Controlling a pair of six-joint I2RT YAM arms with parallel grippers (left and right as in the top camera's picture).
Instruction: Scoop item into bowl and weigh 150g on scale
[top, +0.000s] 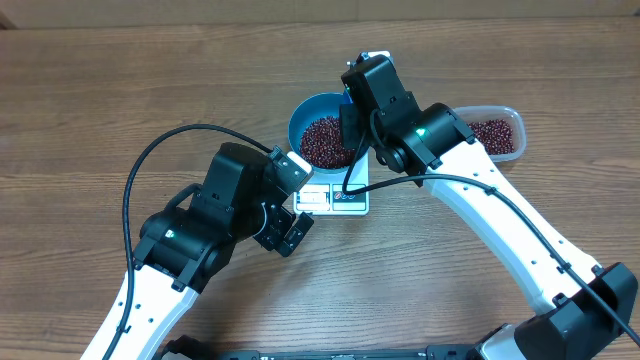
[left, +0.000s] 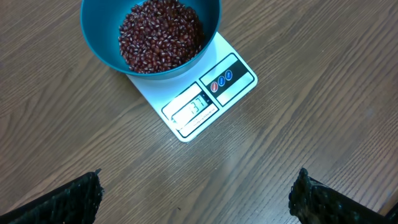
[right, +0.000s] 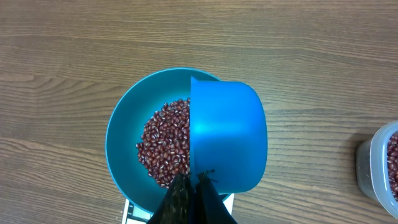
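Note:
The teal-blue bowl (top: 300, 118) stands on the white scale (top: 340, 199) and holds a heap of red-brown beans (top: 325, 142). In the right wrist view my right gripper (right: 194, 182) is shut on the handle of a bright-blue scoop (right: 227, 137). The scoop hangs over the right half of the bowl (right: 124, 137), next to the beans (right: 166, 143). My left gripper (left: 196, 190) is open over bare table in front of the scale (left: 239, 84), its fingertips (left: 87, 193) far apart and nothing between them. The scale's display (left: 191, 107) is lit.
A clear plastic tub (top: 497, 118) with more beans stands to the right of the scale, seen at the right edge as the tub (right: 380, 168). Both arms reach in from the near side, and black cables loop over the wooden table (top: 120, 90).

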